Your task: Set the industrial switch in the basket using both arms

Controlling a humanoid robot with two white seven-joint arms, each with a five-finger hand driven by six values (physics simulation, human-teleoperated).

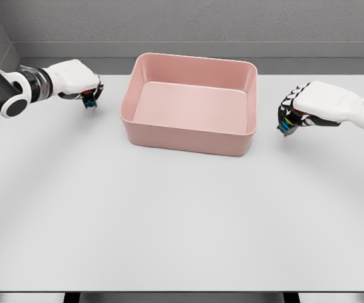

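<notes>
- Basket [235, 140], pink, sits upper centre on the white counter [169, 221].
- Left hand [81, 85] upper left, fingers [91, 99] curled, holding nothing.
- Right hand [308, 107] at right, fingers [287, 120] curled likewise.

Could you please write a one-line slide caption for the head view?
Empty pink basket on the white table, flanked by the left hand and right hand; no switch visible.

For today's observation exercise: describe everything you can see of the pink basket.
The pink basket is a rectangular, open-topped bin with rounded corners and smooth, plastic-looking walls. It stands upright on the white table, towards the back and near the middle. Nothing shows inside it. Neither hand touches it.
</notes>
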